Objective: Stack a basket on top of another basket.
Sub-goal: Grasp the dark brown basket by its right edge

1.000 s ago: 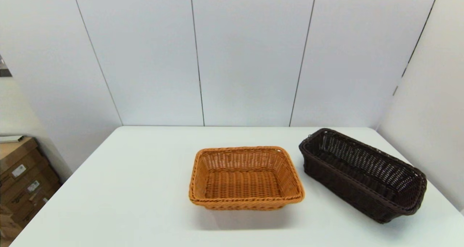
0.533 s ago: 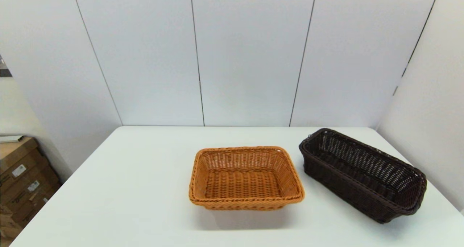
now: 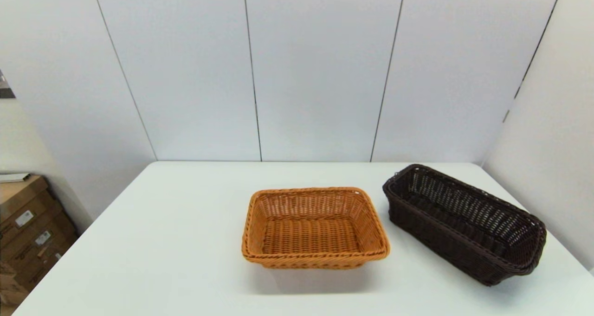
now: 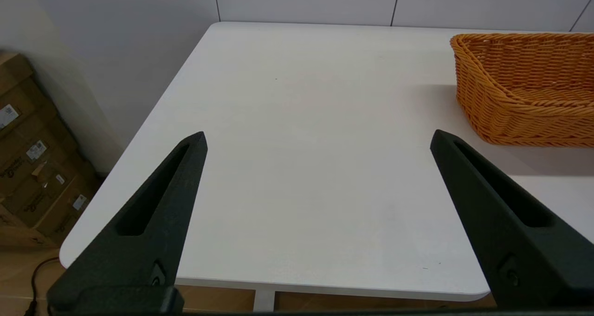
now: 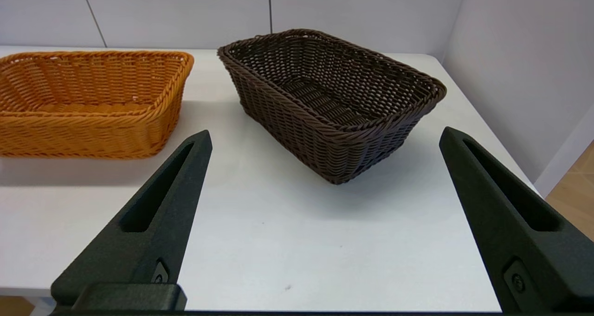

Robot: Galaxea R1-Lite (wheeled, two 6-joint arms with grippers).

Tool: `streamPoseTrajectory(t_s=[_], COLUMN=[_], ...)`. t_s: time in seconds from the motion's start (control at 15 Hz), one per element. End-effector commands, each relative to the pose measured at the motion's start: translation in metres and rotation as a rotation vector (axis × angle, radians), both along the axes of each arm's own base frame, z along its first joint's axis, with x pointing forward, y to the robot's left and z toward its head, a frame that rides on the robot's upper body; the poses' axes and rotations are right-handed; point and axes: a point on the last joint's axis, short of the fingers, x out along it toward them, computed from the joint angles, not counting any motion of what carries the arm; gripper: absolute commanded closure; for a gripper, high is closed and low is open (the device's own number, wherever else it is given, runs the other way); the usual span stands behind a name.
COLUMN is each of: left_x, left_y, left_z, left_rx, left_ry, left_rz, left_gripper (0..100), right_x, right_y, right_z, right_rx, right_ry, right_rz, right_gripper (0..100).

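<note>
Left end effector (image 4: 318, 137) fingers spread wide, holding nothing, off the surface's (image 4: 297, 144) near edge; orange basket (image 4: 524, 88) ahead to its right. Right end effector (image 5: 325, 135) also spread, unloaded; dark basket (image 5: 332, 100) directly ahead, orange one beside it, apart.

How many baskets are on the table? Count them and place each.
2. The orange basket sits near the table's middle; the dark brown basket stands apart on the robot's right, turned at an angle. Nothing hides a third.

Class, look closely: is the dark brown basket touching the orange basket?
Apart. In the right wrist view a strip of white table shows between the dark brown basket and the orange basket.
</note>
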Motion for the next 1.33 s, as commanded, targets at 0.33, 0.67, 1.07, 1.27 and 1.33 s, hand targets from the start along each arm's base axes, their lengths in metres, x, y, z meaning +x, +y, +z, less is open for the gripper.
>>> streamPoseTrajectory(t_s=[0.33, 0.67, 1.07, 1.27, 1.33], left_x=[0.0, 0.0, 0.0, 0.0, 0.0], left_y=[0.0, 0.0, 0.0, 0.0, 0.0], left_z=[0.0, 0.0, 0.0, 0.0, 0.0], left_rx=[0.0, 0.001, 0.0, 0.0, 0.0], left_ry=[0.001, 0.001, 0.001, 0.001, -0.001], left_rz=[0.002, 0.0, 0.0, 0.0, 0.002], left_gripper=[0, 0, 0, 0, 0], right_x=[-0.03, -0.028, 0.054, 0.109, 0.128], right_y=[0.0, 0.002, 0.001, -0.001, -0.003], right_z=[0.055, 0.077, 0.115, 0.122, 0.119], right_rx=[0.003, 0.015, 0.226, 0.315, 0.318], right_ry=[-0.074, 0.11, 0.493, 0.676, 0.742], right_rz=[0.022, 0.096, -0.029, -0.16, -0.2], right_gripper=[0, 0, 0, 0, 0])
